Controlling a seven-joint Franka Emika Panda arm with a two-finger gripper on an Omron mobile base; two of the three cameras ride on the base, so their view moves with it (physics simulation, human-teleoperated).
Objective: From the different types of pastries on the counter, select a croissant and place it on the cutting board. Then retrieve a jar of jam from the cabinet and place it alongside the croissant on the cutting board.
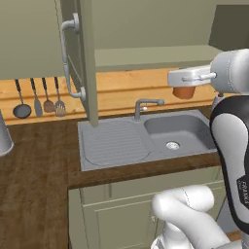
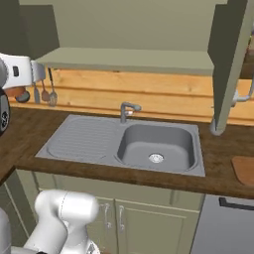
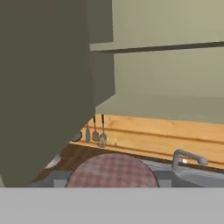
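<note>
A round jam jar with a red checked lid point(image 3: 113, 170) is gripped by the gripper point(image 1: 187, 83), above the grey sink's point(image 1: 181, 130) back edge; the open cabinet door point(image 1: 80, 58) could be struck.

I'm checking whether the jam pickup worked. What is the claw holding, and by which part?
The claw holds a reddish-brown jar from the side, near its top. Its checked lid sits right in front of the hand camera.

The jam jar point(image 1: 184, 92) is half hidden beneath the hand point(image 1: 187, 78), and the cutting board point(image 2: 244, 170) is cut off by the picture's edge.
</note>
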